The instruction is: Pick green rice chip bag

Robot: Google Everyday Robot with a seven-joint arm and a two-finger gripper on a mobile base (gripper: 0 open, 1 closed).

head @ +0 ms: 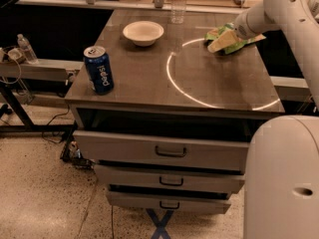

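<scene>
Counts: 1 table (pixel 149 78) with 3 drawers (pixel 164 151) under it, 1 handle each. On the table: 1 white bowl (pixel 143 32), 1 blue soda can (pixel 98 69), 1 clear bottle (pixel 178 4), 1 green rice chip bag (pixel 215 33). 1 more small bottle (pixel 24 48) on the side bench at left. 1 gripper (pixel 222 41), over the bag near the table's far right corner.

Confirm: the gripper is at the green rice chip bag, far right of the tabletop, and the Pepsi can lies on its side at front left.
One error: the camera view shows the Pepsi can standing upright at front left. The gripper is indeed at the green rice chip bag, far right.
</scene>
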